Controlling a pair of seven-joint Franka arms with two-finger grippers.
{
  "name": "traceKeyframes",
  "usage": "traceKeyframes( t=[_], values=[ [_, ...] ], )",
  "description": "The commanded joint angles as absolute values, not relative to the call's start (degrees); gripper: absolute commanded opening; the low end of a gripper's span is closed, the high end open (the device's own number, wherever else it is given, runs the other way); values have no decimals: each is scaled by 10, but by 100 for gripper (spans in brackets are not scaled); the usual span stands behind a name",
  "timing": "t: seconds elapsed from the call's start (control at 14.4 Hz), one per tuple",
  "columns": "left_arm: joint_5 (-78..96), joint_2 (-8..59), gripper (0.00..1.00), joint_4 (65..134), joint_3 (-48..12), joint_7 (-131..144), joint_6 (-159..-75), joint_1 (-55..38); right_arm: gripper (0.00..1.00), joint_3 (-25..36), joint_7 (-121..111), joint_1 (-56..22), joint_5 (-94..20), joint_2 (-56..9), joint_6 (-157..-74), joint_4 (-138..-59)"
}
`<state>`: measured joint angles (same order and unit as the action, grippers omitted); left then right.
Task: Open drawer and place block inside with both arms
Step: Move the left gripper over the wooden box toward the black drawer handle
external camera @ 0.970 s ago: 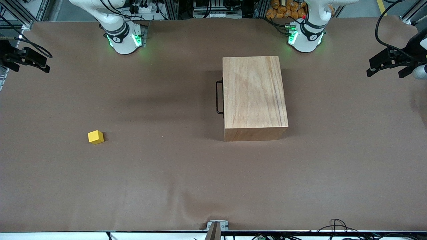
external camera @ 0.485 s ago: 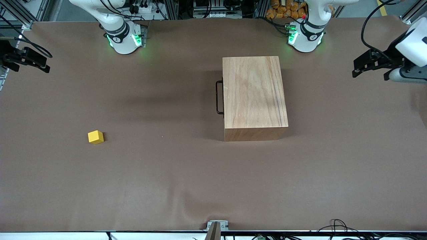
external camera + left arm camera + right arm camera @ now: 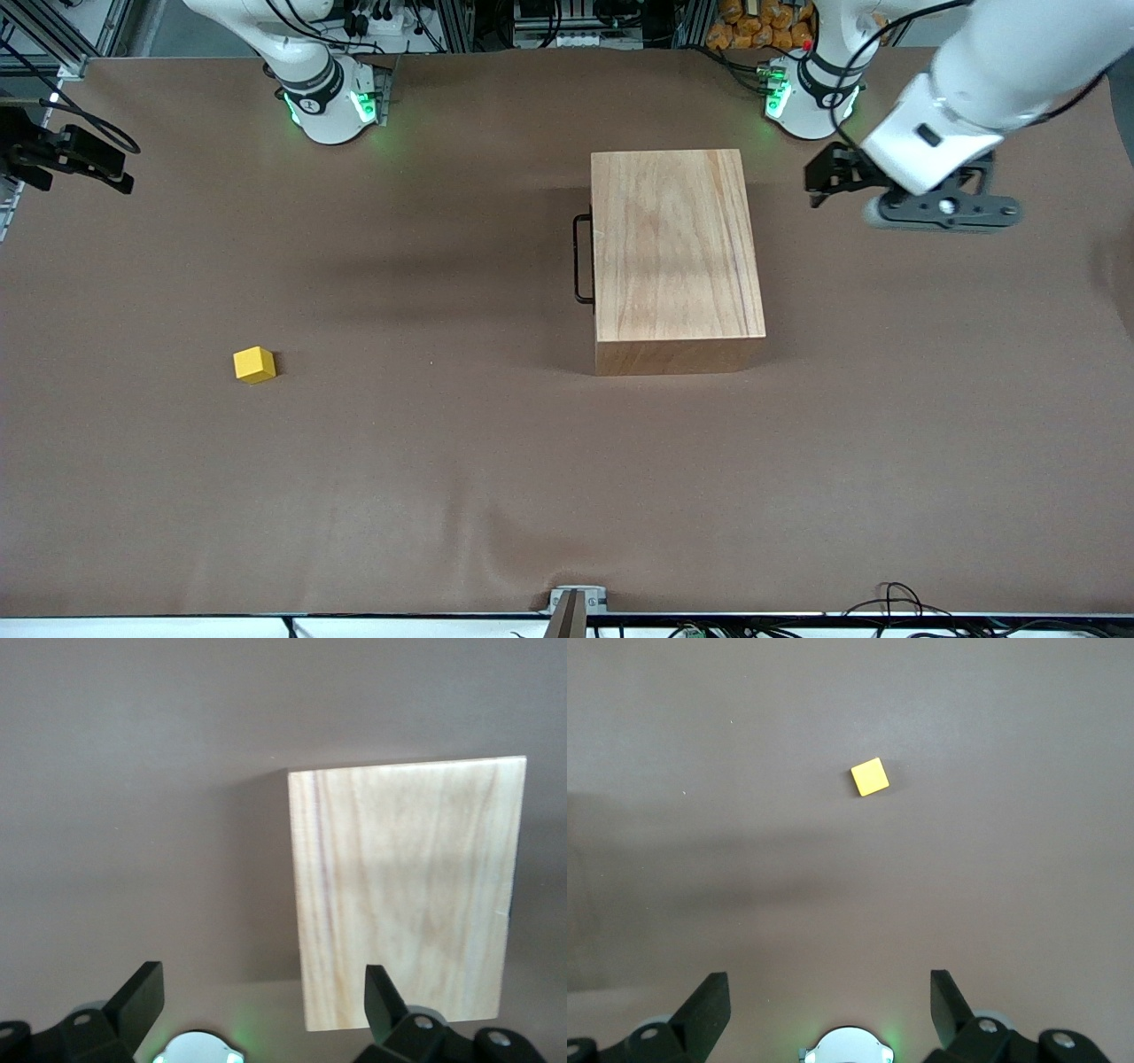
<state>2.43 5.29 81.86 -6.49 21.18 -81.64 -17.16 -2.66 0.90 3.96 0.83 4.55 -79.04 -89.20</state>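
The plain wooden box (image 3: 673,257) stands on the table with the drawer shut in it. Only the drawer's black wire handle (image 3: 582,258) shows, on the side toward the right arm's end. The box also shows in the left wrist view (image 3: 407,895). The yellow block (image 3: 254,364) lies on the table toward the right arm's end and shows in the right wrist view (image 3: 869,777). My left gripper (image 3: 819,184) (image 3: 263,983) is open and empty, over the table beside the box. My right gripper (image 3: 120,168) (image 3: 830,988) is open and empty, and waits at its end of the table.
The brown table cover (image 3: 443,496) is slightly wrinkled near the front edge. The two green-lit arm bases (image 3: 332,102) (image 3: 811,97) stand at the edge farthest from the front camera. A metal bracket (image 3: 576,601) sits at the front edge.
My left arm has swung in from its end of the table toward the box. The right arm, the box and the block have not moved.
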Motion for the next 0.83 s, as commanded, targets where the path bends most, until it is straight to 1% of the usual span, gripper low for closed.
traceKeyframes(
  t=[0.0,0.35,0.76],
  values=[
    [12,99,100,769,-62,297,-812,-228,100,-33,9,52,11,51,-789,-892],
    [11,157,100,755,-60,415,-854,-320,100,-34,9,48,16,41,-793,-882],
    [-17,226,100,753,-55,573,-940,-423,100,-35,10,37,15,40,-788,-882]
  ],
)
